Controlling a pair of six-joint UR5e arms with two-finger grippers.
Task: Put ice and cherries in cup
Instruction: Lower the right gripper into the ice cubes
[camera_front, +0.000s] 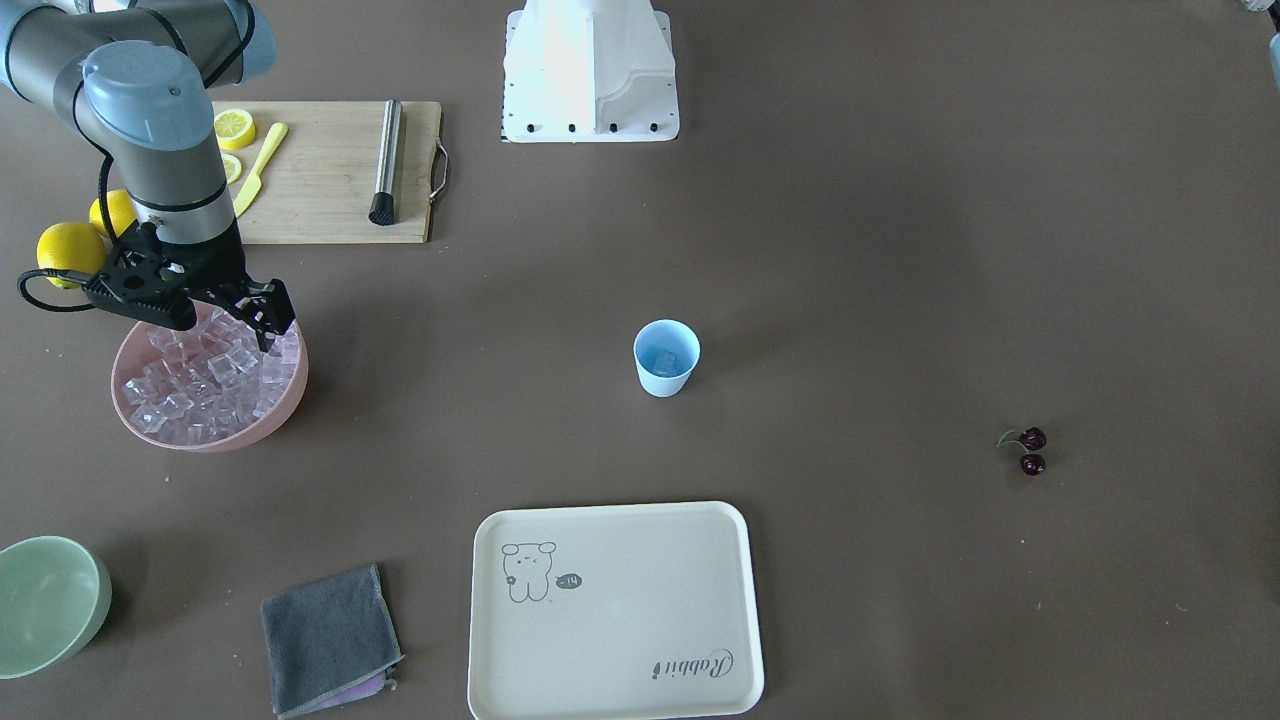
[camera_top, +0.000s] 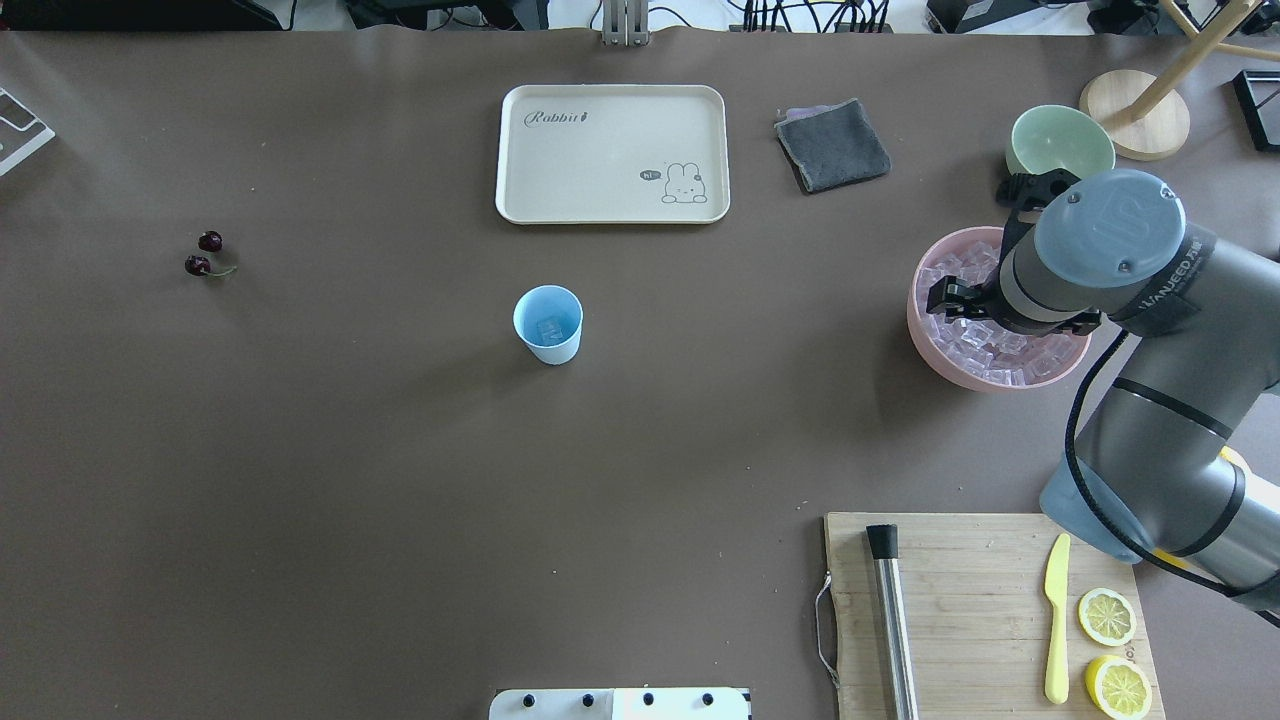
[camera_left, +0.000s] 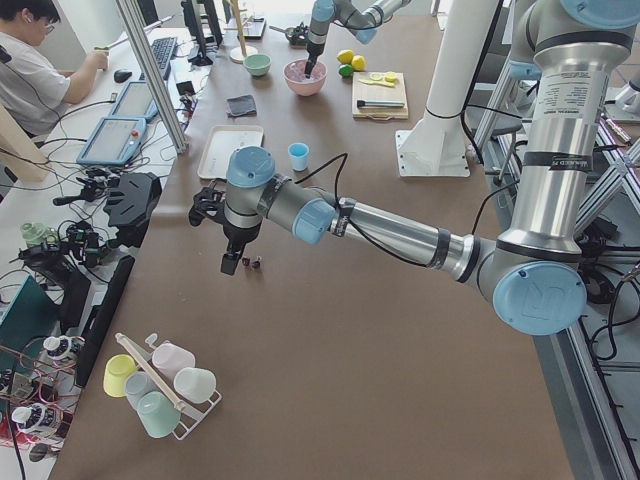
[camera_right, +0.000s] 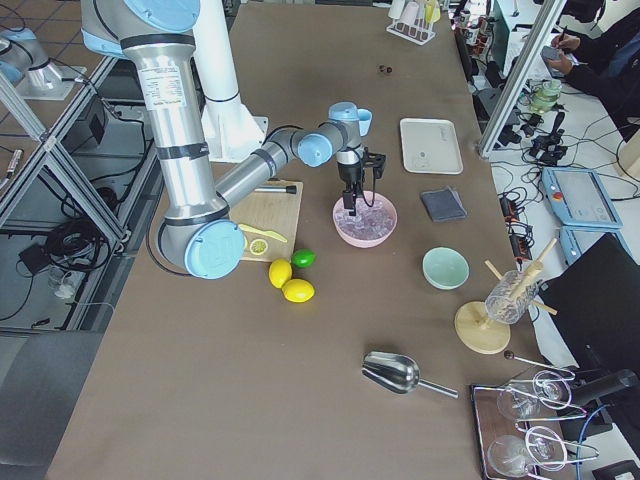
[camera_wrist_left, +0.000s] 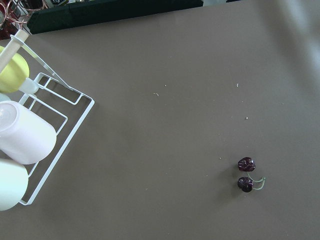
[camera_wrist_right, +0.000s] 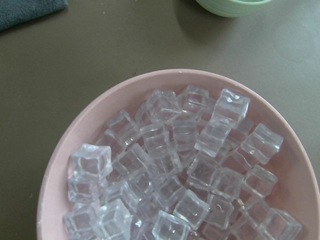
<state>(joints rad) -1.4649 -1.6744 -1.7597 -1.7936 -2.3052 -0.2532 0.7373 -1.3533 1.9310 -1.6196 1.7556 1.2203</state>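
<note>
Your right gripper is hanging close over the ice heaped in the pink bowl, and its jaws are spread wide. The pale blue cup is standing mid-table, holding at least one cube. The cherries are lying well apart from it, with your left gripper hovering near them, its jaws equally wide.

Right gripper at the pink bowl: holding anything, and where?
Nothing: the right gripper is down at the clear ice cubes in the round pink bowl; its jaws are open.
</note>
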